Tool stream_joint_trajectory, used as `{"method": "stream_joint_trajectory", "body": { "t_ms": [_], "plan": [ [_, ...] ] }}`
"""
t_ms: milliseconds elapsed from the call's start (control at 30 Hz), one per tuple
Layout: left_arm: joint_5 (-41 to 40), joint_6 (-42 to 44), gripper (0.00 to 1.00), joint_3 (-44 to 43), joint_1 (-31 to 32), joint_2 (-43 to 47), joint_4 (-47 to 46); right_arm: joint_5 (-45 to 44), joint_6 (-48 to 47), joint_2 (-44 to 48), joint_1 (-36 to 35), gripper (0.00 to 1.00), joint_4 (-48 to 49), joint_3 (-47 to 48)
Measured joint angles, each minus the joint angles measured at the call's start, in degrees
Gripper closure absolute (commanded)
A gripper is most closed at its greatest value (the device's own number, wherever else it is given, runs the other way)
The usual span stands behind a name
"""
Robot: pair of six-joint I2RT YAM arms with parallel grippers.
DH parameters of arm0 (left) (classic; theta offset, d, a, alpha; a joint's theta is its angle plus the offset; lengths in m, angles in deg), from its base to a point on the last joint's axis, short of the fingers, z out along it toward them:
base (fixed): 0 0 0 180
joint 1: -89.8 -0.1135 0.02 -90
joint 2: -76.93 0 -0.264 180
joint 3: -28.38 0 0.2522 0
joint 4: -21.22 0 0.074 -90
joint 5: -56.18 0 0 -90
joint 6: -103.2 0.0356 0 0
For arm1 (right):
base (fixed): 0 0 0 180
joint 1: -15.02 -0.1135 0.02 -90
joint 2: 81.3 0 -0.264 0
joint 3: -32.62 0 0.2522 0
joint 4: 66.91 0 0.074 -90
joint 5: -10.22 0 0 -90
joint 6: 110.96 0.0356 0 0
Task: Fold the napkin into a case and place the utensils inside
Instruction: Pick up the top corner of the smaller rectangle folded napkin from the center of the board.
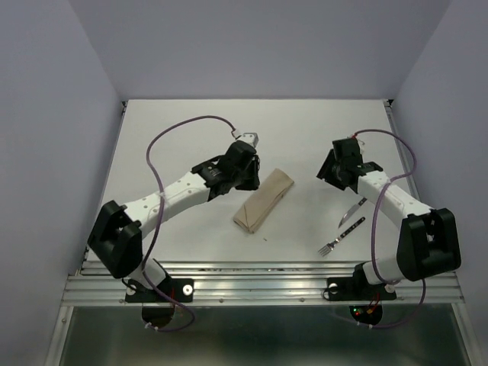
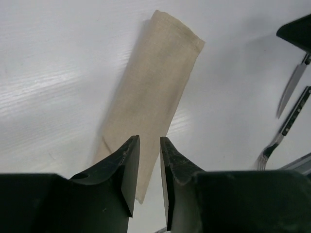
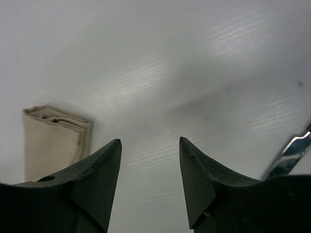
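Note:
The beige napkin lies folded into a narrow case, slanting across the middle of the table. The left wrist view shows this case running away from my left gripper, whose jaws stand a little apart with nothing between them. In the top view the left gripper hovers at the case's upper left side. My right gripper is open and empty over bare table to the right of the case. Its wrist view shows the case's layered end left of the right gripper. The knife and fork lie side by side at the right.
The white table has grey walls on three sides and a metal rail along the near edge. From the left wrist, the knife and fork show at the right edge. Part of the knife shows at the right of the right wrist view.

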Motion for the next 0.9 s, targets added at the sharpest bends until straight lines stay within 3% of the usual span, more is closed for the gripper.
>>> {"method": "stream_joint_trajectory", "body": {
  "t_ms": [33,233,300,500,900],
  "plan": [
    [-1.05,0.50,0.64,-2.01,0.59,-2.45,1.18,0.26,-0.15,0.39,1.44,0.41,-0.28,-1.68],
    [-5.86,3.65,0.58,-15.98,4.00,-16.33,4.94,2.58,-1.25,1.57,7.54,0.09,-2.82,-8.79],
    [-7.30,4.72,0.52,-20.70,4.94,-20.00,6.19,3.13,-1.46,2.71,8.50,0.01,-3.02,-9.99],
    [-9.57,7.06,0.51,-28.74,6.93,-28.65,7.74,4.68,-1.29,5.73,9.03,0.00,-3.13,-10.86],
    [-11.45,10.80,0.51,-36.74,9.09,-39.71,9.88,5.68,-0.85,8.22,9.03,0.00,-3.04,-12.85]
  ]
}}
